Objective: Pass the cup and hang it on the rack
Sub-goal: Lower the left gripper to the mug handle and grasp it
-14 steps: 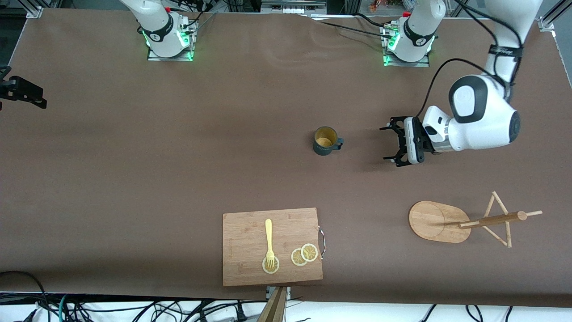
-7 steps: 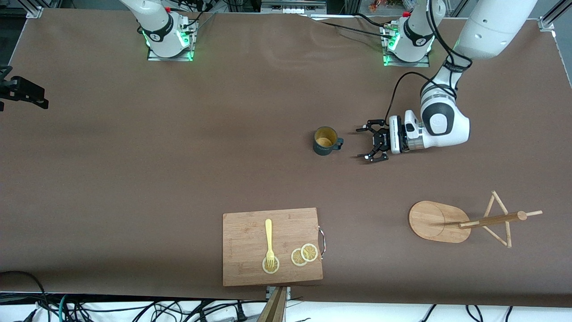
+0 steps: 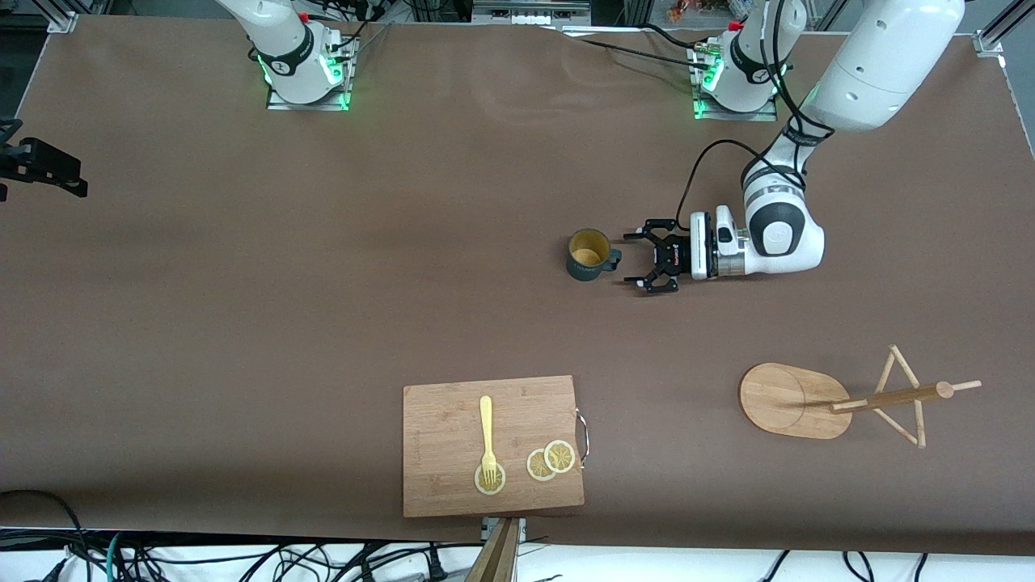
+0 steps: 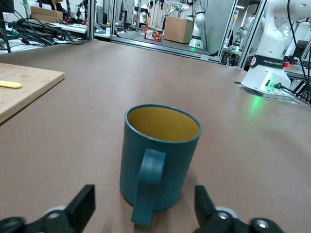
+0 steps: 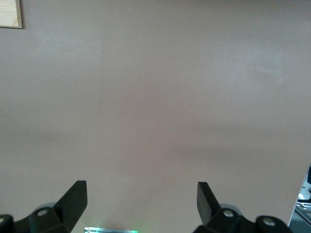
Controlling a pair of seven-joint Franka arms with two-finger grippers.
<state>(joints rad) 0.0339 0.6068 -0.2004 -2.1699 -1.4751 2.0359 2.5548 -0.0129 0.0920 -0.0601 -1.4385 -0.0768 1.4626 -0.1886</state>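
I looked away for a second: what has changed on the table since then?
The left gripper came down and slid toward the cup; its open fingers now flank the handle without gripping it. The cup, the rack, the cutting board and the waiting right gripper, open over bare table, stayed put.

Bare brown table [image 3: 323, 283] surrounds the small teal-blue mug [image 3: 588, 255]; its handle at three o'clock faces the left claw [image 3: 640, 259], spread wide, nothing between them.
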